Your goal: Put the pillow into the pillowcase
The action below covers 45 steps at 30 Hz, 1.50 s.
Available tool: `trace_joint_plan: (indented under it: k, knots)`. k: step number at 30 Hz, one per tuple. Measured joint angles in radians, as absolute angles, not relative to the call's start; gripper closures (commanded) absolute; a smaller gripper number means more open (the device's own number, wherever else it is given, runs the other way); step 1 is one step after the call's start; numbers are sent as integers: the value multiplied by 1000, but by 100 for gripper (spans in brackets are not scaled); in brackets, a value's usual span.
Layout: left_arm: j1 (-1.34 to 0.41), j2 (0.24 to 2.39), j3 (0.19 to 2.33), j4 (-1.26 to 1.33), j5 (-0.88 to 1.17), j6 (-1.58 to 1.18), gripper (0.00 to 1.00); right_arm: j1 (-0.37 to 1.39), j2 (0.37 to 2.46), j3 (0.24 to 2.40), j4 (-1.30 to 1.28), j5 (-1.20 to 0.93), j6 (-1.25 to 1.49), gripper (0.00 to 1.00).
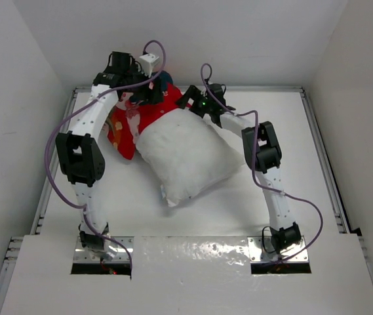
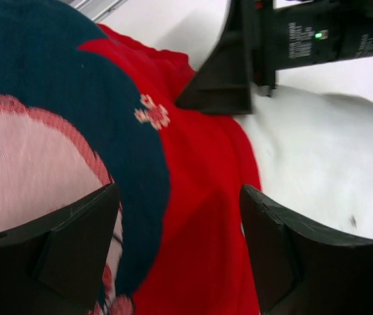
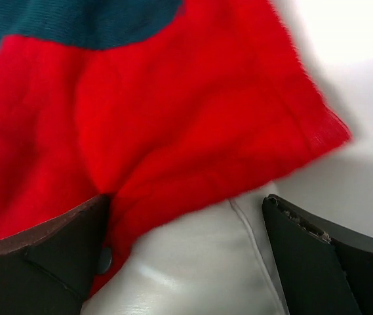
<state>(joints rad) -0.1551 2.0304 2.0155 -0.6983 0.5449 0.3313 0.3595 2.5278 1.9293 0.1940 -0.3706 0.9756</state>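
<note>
At upper centre of the top view, both arms arch inward, left gripper and right gripper spread wide over the pillowcase, which hides the pillow's far end.

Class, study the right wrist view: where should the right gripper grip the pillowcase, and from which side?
Probably its red hem, where the pillowcase lies over the pillow. Come from the pillow side with the open right gripper: that thin edge faces its jaws, so one finger could slide under.
</note>
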Motion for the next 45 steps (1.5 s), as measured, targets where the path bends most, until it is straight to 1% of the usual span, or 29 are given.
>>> trace_joint_plan:
  k: [1, 2, 3, 4, 8, 11, 14, 17, 20, 23, 26, 28, 31, 35, 36, 37, 38, 39, 40, 42, 45]
  knots:
    - [-149, 2030, 2016, -702, 547, 332, 29, 361, 2528, 1926, 218, -412, 989, 12]
    - [-142, 2030, 2018, -705, 548, 332, 29, 361, 2528, 1925, 247, -454, 1000, 46]
    - [-137, 2030, 2020, -712, 548, 334, 29, 360, 2527, 1921, 291, -512, 1013, 70]
    - [-133, 2030, 2024, -723, 548, 335, 29, 359, 2520, 1905, 335, -559, 1027, 100]
    - [-115, 2027, 2045, -747, 550, 336, 29, 351, 2430, 1755, 411, -644, 1050, 100]
    - [-98, 2012, 2058, -753, 551, 336, 28, 333, 2348, 1647, 412, -660, 1050, 100]
    - [-68, 1982, 2065, -756, 550, 339, 28, 298, 2251, 1571, 356, -629, 1020, 100]
    - [-21, 1946, 2075, -750, 549, 340, 28, 234, 2158, 1571, 253, -573, 963, 100]
    - [21, 1914, 2077, -744, 548, 343, 28, 154, 2082, 1663, 84, -488, 856, 100]
    - [59, 1892, 2088, -736, 543, 343, 28, 91, 2058, 1898, -140, -375, 680, 100]
    - [68, 1887, 2090, -730, 545, 342, 28, 69, 2047, 2123, -299, -274, 503, 100]
    - [67, 1887, 2090, -729, 548, 337, 28, 92, 2022, 2200, -358, -211, 390, 100]
    - [68, 1887, 2091, -724, 556, 327, 28, 246, 1930, 2180, -421, -59, 152, 100]
    - [80, 1885, 2094, -721, 550, 316, 28, 566, 1824, 1884, -313, 93, 18, 100]
    - [85, 1885, 2094, -723, 542, 317, 27, 656, 1817, 1773, -249, 123, 20, 99]
    - [91, 1882, 2094, -725, 530, 320, 24, 735, 1819, 1672, -194, 144, 28, 87]
    - [95, 1880, 2093, -728, 519, 328, 23, 801, 1831, 1587, -154, 160, 38, 40]
    - [101, 1876, 2092, -734, 509, 339, 22, 863, 1853, 1508, -117, 160, 60, 6]
    - [104, 1870, 2086, -736, 500, 352, 22, 910, 1880, 1452, -89, 145, 76, 1]
    - [108, 1846, 2055, -746, 493, 387, 21, 1000, 1951, 1396, -88, 97, 99, 1]
    - [111, 1819, 2002, -765, 508, 438, 22, 1065, 1989, 1398, -81, 42, 85, 1]
